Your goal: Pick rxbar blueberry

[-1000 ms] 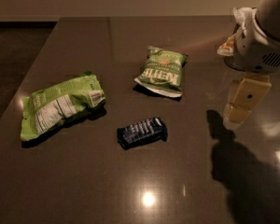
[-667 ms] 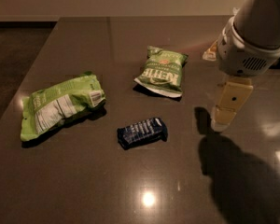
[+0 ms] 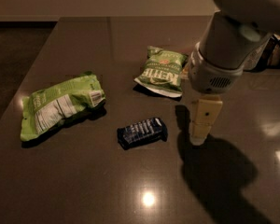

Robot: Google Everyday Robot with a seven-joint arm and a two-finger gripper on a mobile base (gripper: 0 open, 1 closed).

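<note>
- My gripper [image 3: 199, 137] hung just right of the rxbar blueberry [image 3: 142, 131], apart from it.
- It was released, not clenched.

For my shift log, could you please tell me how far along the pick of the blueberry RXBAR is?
Done: nothing yet; the rxbar blueberry lies on the table, untouched. In hand: the claw hangs low to the bar's right in view, apart from it. Left: likely shift over the bar, grip it and lift it clear of the Kettle chip bag.
</note>
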